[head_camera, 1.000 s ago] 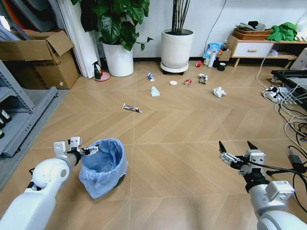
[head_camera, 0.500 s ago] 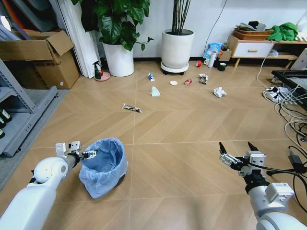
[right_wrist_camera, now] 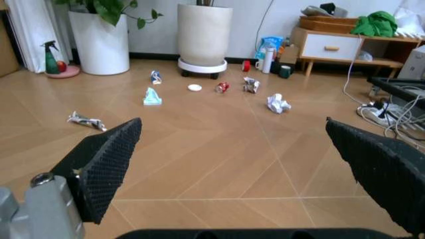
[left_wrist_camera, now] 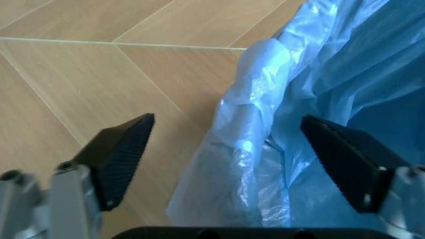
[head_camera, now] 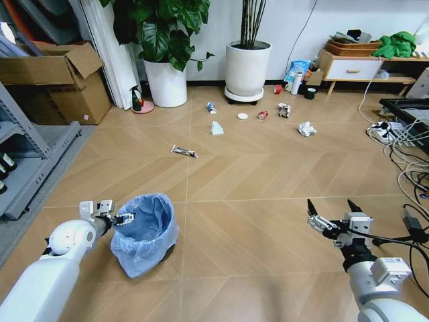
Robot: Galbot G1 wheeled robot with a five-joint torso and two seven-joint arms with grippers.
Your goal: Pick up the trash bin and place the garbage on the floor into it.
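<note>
here the first step, grasping the trash bin (head_camera: 144, 231), is in hand. the left end effector (head_camera: 122, 219) sits at the bin's near-left rim with its jaws spread wide; in the left wrist view one fingertip (left_wrist_camera: 119, 149) is outside the light-blue liner bag (left_wrist_camera: 265, 149) over bare floor and the other over the bag's inside, so the rim lies between them, not yet pinched. the end effector holds nothing. the next move, by judgement, calls for closing on the rim and bag together, deep enough that the thin plastic does not slip free when the bin is lifted. the right end effector (head_camera: 331, 216) hovers high at the right, jaws wide apart and empty.

the bin stands on the wooden herringbone floor (head_camera: 255, 174) close in front of the robot. the garbage lies well apart from it, farther out: a silvery thin wrapper (head_camera: 184, 151), a pale blue scrap (head_camera: 216, 128), a white round lid (head_camera: 242, 116), a crushed red can (head_camera: 262, 115) and a crumpled paper wad (head_camera: 306, 129). behind stand two white plant pots (head_camera: 247, 67), a cardboard box (head_camera: 57, 80) and a low cabinet (head_camera: 352, 67); cables (head_camera: 402, 151) trail at the right.
</note>
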